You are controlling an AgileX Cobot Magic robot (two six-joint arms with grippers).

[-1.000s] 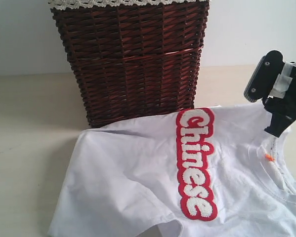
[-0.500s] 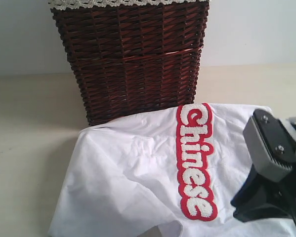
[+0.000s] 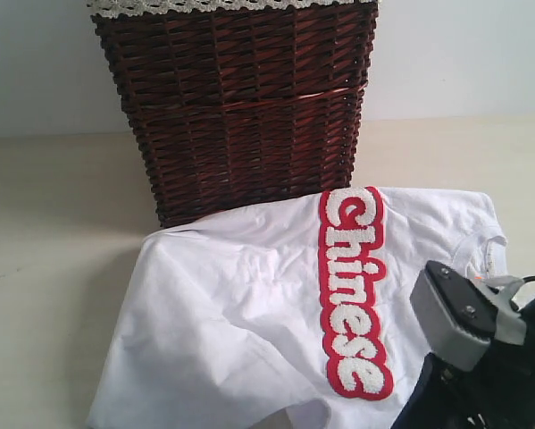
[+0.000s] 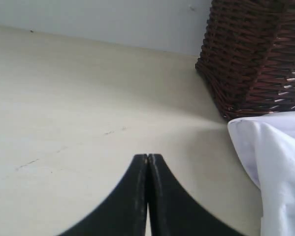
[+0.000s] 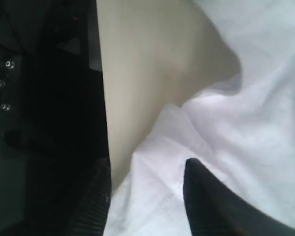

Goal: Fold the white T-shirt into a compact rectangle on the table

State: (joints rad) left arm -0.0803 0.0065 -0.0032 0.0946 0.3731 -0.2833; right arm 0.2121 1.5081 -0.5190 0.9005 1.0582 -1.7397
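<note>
White T-shirt (image 3: 240, 313) lies lettering-up on the beige bench (image 3: 53, 223), at the foot of a wicker basket (image 3: 240, 107). Right gripper (image 5: 145, 169) — jaws parted — straddles its edge, gripping nothing; left gripper (image 4: 147, 158) closed, empty, over bare bench.
</note>
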